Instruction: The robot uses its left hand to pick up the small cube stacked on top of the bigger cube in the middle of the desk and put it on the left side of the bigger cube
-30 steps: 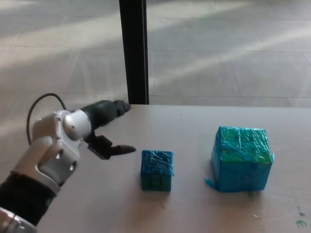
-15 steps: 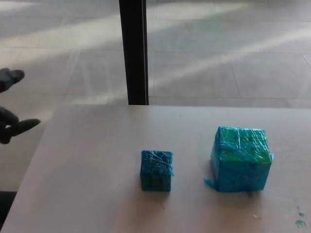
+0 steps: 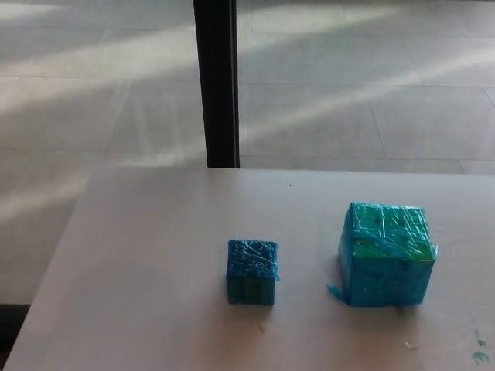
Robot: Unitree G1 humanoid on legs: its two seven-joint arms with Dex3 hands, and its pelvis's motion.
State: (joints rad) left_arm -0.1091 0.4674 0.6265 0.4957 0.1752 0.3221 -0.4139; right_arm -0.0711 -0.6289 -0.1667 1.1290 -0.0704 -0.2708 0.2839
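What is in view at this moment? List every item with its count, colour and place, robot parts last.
small cube: 1, blue, on the desk, left of the bigger cube, apart from it
bigger cube: 1, blue sides with a green top, on the desk at right of centre
desk: 1, light beige, filling the lower part of the head view
pillar: 1, black, upright behind the desk's far edge
floor: grey tiles streaked with sunlight, beyond the desk
robot's hands: neither left nor right in view
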